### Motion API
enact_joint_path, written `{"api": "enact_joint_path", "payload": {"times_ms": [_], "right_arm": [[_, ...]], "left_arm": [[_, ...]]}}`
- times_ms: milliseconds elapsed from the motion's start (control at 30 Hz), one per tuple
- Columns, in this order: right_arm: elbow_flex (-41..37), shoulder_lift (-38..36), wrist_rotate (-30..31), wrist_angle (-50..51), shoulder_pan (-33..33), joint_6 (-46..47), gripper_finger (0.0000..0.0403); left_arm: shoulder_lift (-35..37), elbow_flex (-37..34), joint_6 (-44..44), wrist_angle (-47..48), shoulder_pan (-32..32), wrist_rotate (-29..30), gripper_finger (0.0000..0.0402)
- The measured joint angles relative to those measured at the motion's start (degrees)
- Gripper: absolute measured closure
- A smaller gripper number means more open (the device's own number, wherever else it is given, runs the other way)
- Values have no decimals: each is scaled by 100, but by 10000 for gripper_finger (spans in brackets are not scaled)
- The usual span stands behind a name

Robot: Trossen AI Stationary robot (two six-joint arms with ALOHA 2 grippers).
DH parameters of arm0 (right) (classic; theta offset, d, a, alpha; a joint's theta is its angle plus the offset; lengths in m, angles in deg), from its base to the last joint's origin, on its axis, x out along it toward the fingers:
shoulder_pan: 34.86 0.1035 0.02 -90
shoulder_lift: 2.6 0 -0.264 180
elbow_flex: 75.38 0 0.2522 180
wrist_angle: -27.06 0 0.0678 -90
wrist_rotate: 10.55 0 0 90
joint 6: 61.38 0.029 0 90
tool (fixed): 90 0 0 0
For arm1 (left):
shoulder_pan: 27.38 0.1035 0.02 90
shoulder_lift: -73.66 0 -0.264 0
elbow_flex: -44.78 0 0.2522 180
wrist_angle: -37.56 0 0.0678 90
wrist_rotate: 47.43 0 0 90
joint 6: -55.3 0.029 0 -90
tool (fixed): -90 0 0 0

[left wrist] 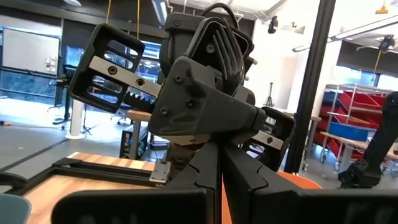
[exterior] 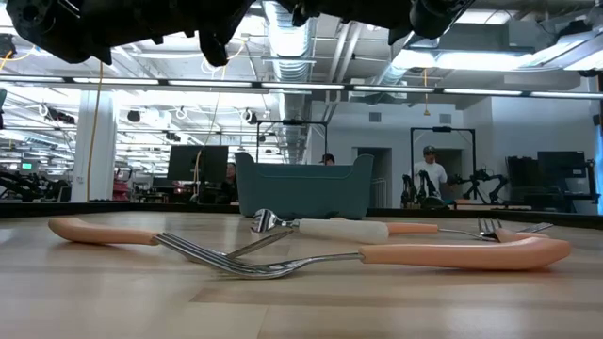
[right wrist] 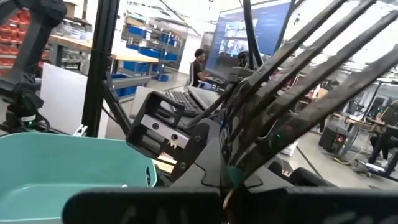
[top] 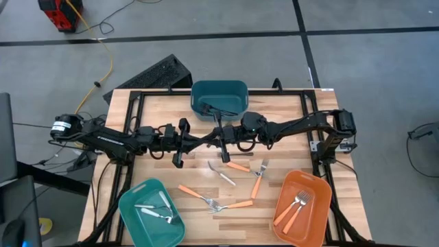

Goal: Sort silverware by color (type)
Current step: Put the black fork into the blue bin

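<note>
Currently both grippers are clamped shut on the same fork above the table's middle, the left gripper (top: 180, 143) just left of the right gripper (top: 223, 140), while the loose silverware (top: 226, 185) lies on the table (top: 288, 110) nearer the front, between two bins.

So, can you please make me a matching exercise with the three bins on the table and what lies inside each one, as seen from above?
Column one:
1. dark teal bin at the far edge of the table
2. light teal bin at the near left corner
3. orange bin at the near right corner

Column two:
A. orange-handled forks
B. dark utensils
C. white-handled utensils

Right pairs: 1-B, 2-C, 3-A
</note>
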Motion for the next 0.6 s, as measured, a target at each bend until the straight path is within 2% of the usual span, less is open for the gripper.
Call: {"api": "enact_joint_path", "payload": {"times_ms": [133, 233, 433, 600], "right_arm": [[0, -12, 318, 140, -25, 57, 386], [-4, -10, 328, 222, -46, 143, 386], [0, 14, 580, 518, -81, 224, 386], [-3, 25, 1119, 689, -112, 199, 386]], "left_arm": [[7, -2, -126, 112, -4, 543, 400], [7, -2, -113, 238, 1, 673, 383], [-11, -2, -120, 595, 4, 743, 309], [-9, 2, -124, 730, 4, 1056, 253]]}}
